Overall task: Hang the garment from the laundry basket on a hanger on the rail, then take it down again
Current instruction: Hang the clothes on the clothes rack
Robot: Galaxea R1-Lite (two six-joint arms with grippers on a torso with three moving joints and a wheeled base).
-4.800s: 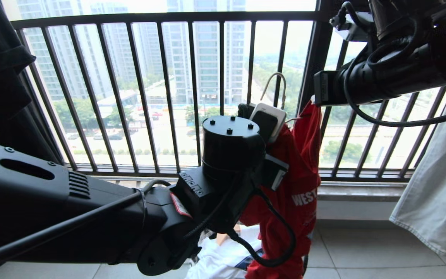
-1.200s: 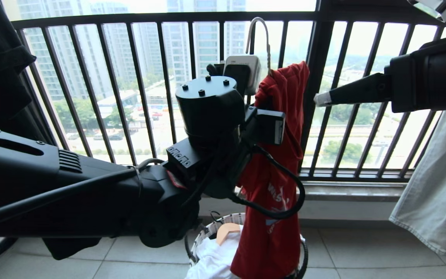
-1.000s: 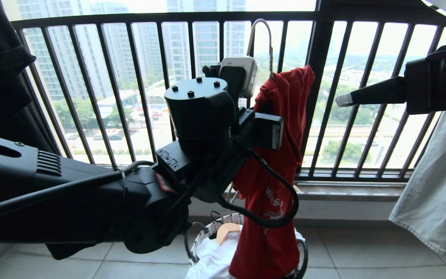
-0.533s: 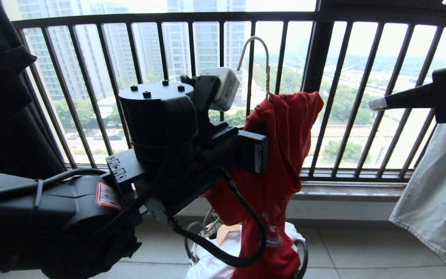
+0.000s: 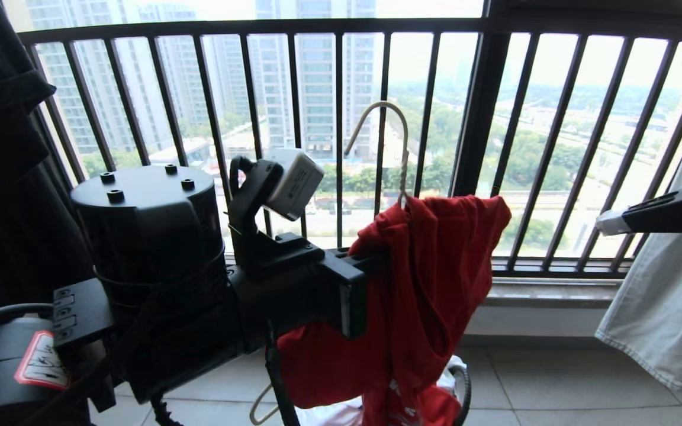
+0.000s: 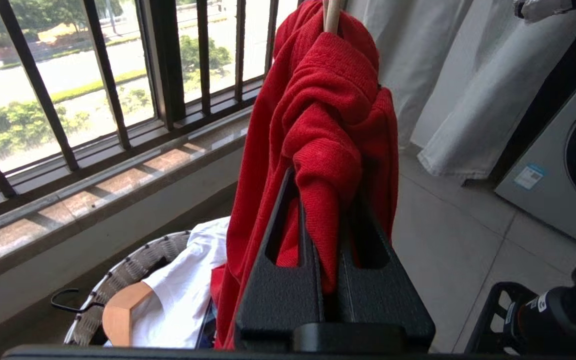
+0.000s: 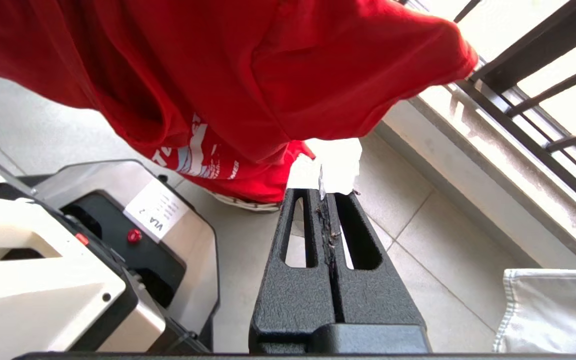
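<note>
The red T-shirt (image 5: 436, 278) hangs bunched on the cream wire hanger (image 5: 385, 148), held up in front of the dark window railing (image 5: 483, 118) and directly above the laundry basket (image 6: 128, 275). The left gripper (image 6: 325, 200) is clamped onto a thick fold of the shirt just under the hanger's neck, its jaws pinched tight on the cloth. The right gripper (image 7: 330, 192) is off to the side near the pale hanging cloth (image 5: 666, 278), well apart from the shirt, its jaws pressed together with nothing in them.

The overhead rail is not in sight, so I cannot say how far the hook has to travel. From where things stand, I'd judge the job is to carry shirt and hanger as one piece without letting the hook tip over; the hook stands upright now, open side facing away from the railing's thick post. The grip seems to have cloth rather than wire, so a slow, level move would be wise, or the shirt could slide off one shoulder.

The shirt itself is rumpled rather than spread: one sleeve juts out toward the post, the body drops in heavy folds, and white lettering shows low on the front. Its hem dips toward the basket, where a white T-shirt (image 6: 188, 295) and a wooden hanger (image 6: 120, 315) lie.
</note>
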